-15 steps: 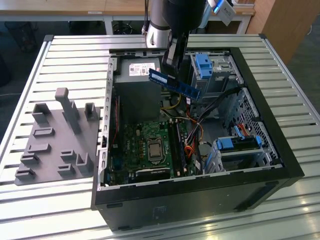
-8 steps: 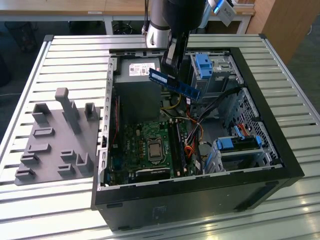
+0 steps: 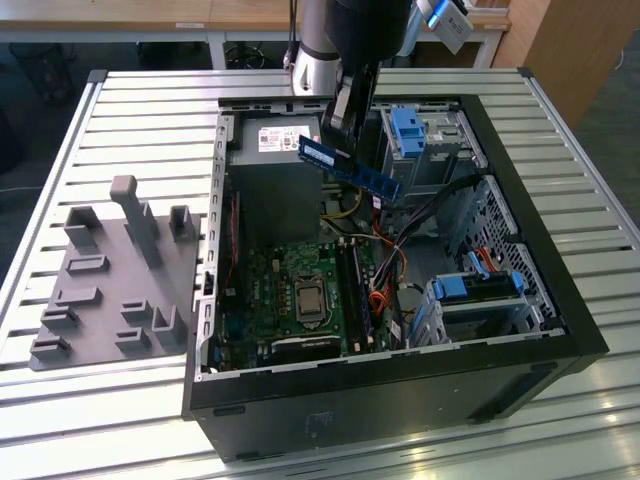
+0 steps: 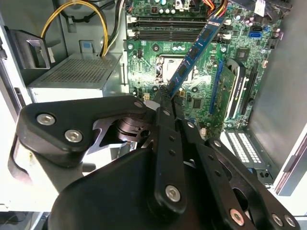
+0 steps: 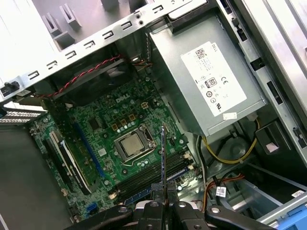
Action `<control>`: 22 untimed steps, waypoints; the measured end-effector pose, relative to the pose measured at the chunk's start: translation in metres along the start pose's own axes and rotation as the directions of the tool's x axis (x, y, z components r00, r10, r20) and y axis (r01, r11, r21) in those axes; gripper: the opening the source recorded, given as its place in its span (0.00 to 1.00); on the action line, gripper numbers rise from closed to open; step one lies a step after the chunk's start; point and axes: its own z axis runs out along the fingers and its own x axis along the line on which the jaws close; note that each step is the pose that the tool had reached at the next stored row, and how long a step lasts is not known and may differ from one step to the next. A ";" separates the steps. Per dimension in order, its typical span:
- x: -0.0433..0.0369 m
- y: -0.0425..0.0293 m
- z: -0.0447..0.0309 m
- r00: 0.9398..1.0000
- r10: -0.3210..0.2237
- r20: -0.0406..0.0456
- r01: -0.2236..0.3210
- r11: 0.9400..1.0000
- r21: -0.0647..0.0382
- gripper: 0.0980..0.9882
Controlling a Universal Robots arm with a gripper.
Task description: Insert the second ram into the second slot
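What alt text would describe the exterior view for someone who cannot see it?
A robot arm holds the second ram, a thin dark-blue stick, shut in its jaws and tilted, above an open computer case with a green motherboard inside. A grey fixture plate lies on the slatted table at the exterior view's left.

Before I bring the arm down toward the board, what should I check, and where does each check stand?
1. Grip: gripper shut on the second ram near its middle: ok.
2. Ram clear of the motherboard: ok, it hangs in the air above it.
3. Ram lined up with the memory slots: not ok; in the second wrist view it crosses them at an angle.
4. Second slot empty: cannot tell.
5. Orange cables clear of the slots: cannot tell.
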 end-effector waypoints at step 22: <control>0.0000 0.0000 0.0000 0.994 0.109 0.004 -0.109 0.994 0.001 0.04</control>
